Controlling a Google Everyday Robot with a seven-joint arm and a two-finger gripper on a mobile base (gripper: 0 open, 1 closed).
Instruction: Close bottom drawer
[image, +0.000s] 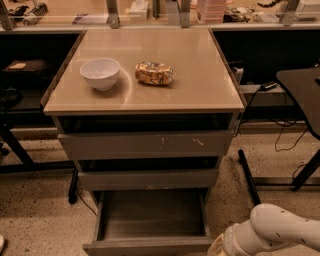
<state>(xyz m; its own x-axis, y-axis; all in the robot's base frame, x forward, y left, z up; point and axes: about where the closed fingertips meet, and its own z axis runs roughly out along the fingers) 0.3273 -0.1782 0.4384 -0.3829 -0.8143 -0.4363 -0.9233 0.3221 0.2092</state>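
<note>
The bottom drawer (150, 246) of the grey cabinet is pulled far out, and its empty inside (152, 215) faces up. Its flat front lies along the bottom edge of the camera view. My white arm (272, 230) comes in from the lower right. My gripper (218, 248) sits at the bottom edge, just right of the drawer's front right corner. Only its tan base shows and the rest is cut off by the frame. The mid drawer front (147, 179) and the scratched top drawer front (145, 144) stand slightly out above it.
A white bowl (100, 72) and a wrapped snack (154, 73) sit on the cabinet top (200, 85). A dark table (302, 90) with legs and cables stands at the right. A black desk frame (15, 150) stands at the left. The floor is speckled.
</note>
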